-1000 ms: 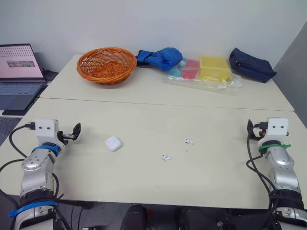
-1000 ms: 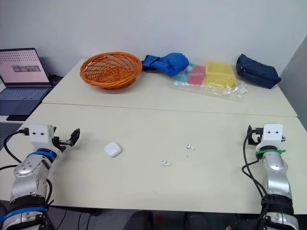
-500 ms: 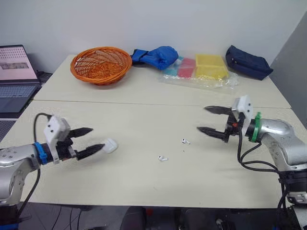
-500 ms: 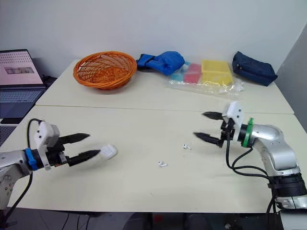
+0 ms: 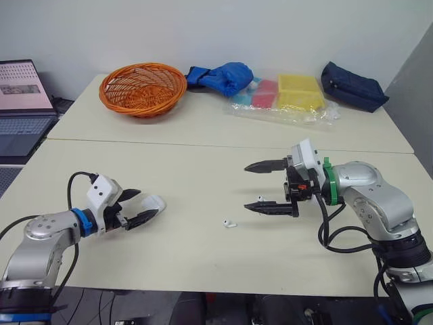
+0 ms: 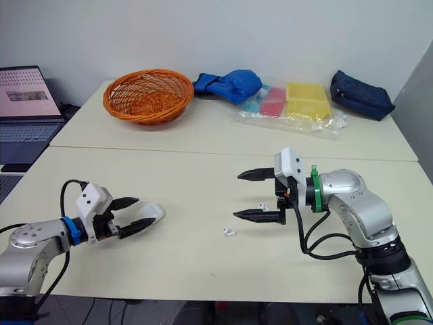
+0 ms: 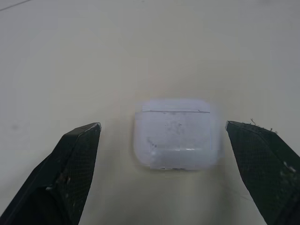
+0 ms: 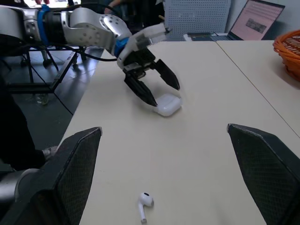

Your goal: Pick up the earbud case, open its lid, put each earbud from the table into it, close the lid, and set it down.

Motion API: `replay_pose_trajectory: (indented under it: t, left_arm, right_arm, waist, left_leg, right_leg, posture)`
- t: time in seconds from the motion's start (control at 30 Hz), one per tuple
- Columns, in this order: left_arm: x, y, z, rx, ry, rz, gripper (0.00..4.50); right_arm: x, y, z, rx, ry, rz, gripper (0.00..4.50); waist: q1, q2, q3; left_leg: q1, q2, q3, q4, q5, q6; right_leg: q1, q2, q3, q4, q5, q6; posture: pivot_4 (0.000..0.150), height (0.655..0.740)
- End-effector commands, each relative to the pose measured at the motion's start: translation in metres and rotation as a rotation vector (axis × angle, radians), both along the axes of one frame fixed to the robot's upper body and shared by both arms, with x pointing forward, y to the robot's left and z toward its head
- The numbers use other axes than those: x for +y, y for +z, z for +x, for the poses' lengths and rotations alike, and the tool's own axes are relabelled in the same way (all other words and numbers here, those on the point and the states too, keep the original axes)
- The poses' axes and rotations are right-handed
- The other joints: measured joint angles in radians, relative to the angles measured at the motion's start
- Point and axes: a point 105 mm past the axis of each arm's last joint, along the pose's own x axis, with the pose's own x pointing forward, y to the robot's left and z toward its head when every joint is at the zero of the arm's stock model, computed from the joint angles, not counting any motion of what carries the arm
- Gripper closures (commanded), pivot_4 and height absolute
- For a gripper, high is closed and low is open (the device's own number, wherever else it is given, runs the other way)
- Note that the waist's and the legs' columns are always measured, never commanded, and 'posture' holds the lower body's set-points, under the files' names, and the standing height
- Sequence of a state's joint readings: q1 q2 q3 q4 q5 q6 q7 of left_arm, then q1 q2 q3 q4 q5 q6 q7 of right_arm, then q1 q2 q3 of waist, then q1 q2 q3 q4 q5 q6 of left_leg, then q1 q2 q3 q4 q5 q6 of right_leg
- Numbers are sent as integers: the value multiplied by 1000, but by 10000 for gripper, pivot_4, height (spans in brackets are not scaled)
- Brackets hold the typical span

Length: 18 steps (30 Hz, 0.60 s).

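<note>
Left wrist view: the white earbud case (image 7: 176, 139) lies shut on the bench (image 5: 203, 257), at the near left, between the fingers of the left hand (image 5: 149, 202), which is spread wide and touches it on neither side. To its right lie the near earbud (image 5: 230, 223) and the far earbud (image 5: 260, 198), the latter beside the right hand (image 5: 245, 187), also spread wide and empty. The writing on the laptop (image 5: 24, 101) screen at far left is too small to read.

Cream tables (image 5: 203, 162) against plain white wall (image 5: 284, 27)
</note>
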<state>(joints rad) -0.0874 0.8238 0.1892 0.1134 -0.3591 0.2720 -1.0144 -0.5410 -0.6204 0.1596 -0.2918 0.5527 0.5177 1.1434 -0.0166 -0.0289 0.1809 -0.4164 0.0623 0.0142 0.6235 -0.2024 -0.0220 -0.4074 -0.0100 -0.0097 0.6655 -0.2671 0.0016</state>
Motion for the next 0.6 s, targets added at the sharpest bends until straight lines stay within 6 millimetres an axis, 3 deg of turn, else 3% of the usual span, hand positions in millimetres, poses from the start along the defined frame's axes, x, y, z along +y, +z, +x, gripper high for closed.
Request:
replay_pose_trajectory:
  t: [0.03, 0.2, 0.37, 0.47, 0.6]
  left_arm:
    - [2, -1, -1, 4, -33, 17, 227]
    - [-3, -15, -10, 70, -82, 11, 227]
    - [-7, -20, -4, 50, -73, 20, 227]
    - [-11, -26, -2, 66, -60, 15, 6307]
    - [-6, -33, -2, 65, -55, 46, 17797]
  right_arm:
    - [3, 14, -6, -45, 43, 7, 0]
    - [2, 22, -1, -64, 25, 13, 0]
    - [1, 23, -2, -63, 18, 16, 0]
    - [1, 21, -5, -54, 20, 10, 0]
    - [-1, 20, -6, -46, 17, 5, 0]
  waist:
    - [-1, 0, 0]
    - [0, 0, 0]
    - [1, 0, 0]
    - [9, 0, 0]
    - [14, 1, -1]
  left_leg:
    - [0, 0, 1, 0, 0, 0]
    - [0, 0, 1, 0, 0, 0]
    - [0, 0, 1, 0, 0, 0]
    - [0, 0, 1, 1, 0, 0]
    - [1, 0, 2, 2, 0, 0]
  right_leg:
    - [0, 0, 0, 0, 0, 0]
    - [-1, 0, 0, 0, 0, 0]
    - [-1, 0, 1, 1, 0, 0]
    - [-1, 0, 1, 1, 1, 1]
    - [0, 0, 1, 1, 1, 1]
  posture:
    - [1500, 7400]
    - [1500, 7400]
    - [1500, 7400]
    - [1500, 7400]
    - [1500, 7400]
